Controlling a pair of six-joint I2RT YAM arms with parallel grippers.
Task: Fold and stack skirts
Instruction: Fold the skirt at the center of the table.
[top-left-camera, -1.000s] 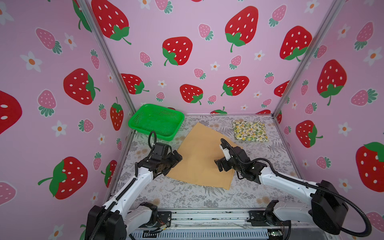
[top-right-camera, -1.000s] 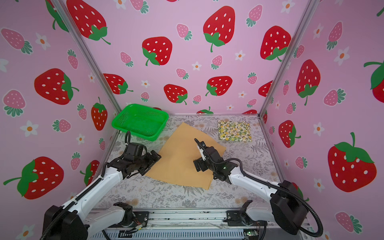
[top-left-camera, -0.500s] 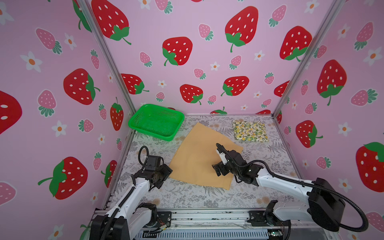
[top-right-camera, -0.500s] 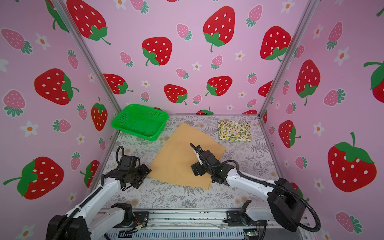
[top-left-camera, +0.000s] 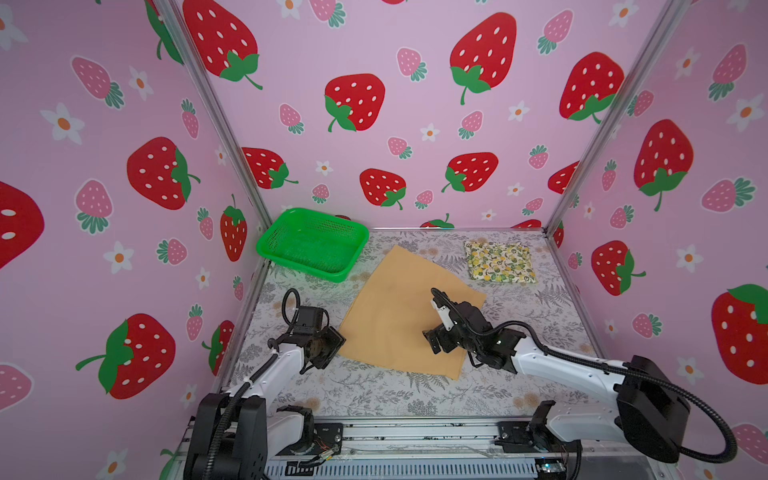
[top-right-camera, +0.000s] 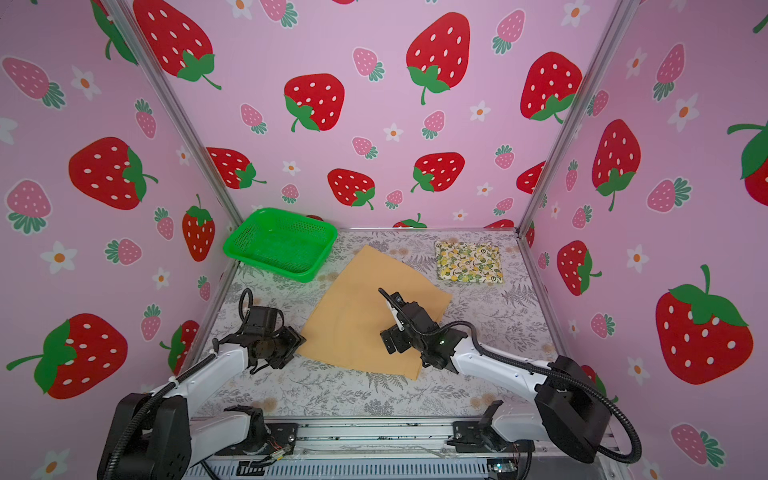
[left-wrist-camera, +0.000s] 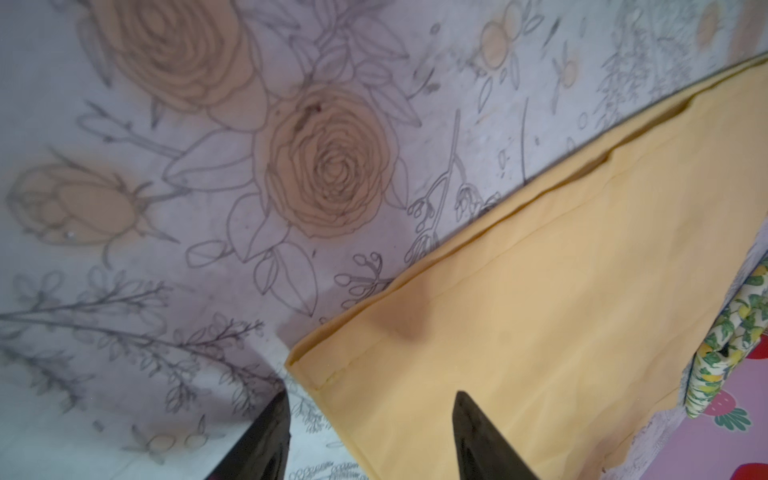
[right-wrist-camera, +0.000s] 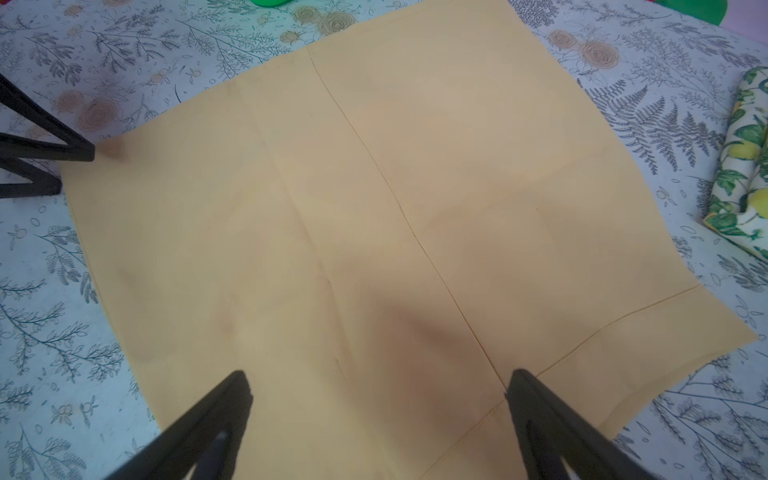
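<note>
1. Left tool: jaws apart, a corner of the tan skirt between them.
2. Right tool: jaws wide apart, above the same skirt, spread flat mid-worktop.
3. Lemon-print skirt: folded, far right corner.

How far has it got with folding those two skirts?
Done: the lemon-print skirt lies folded near the back wall. In hand: the mustard skirt is spread flat; the left gripper, jaws open, straddles one corner, and the right gripper hangs open over the cloth. Left: folding it and stacking the two.
</note>
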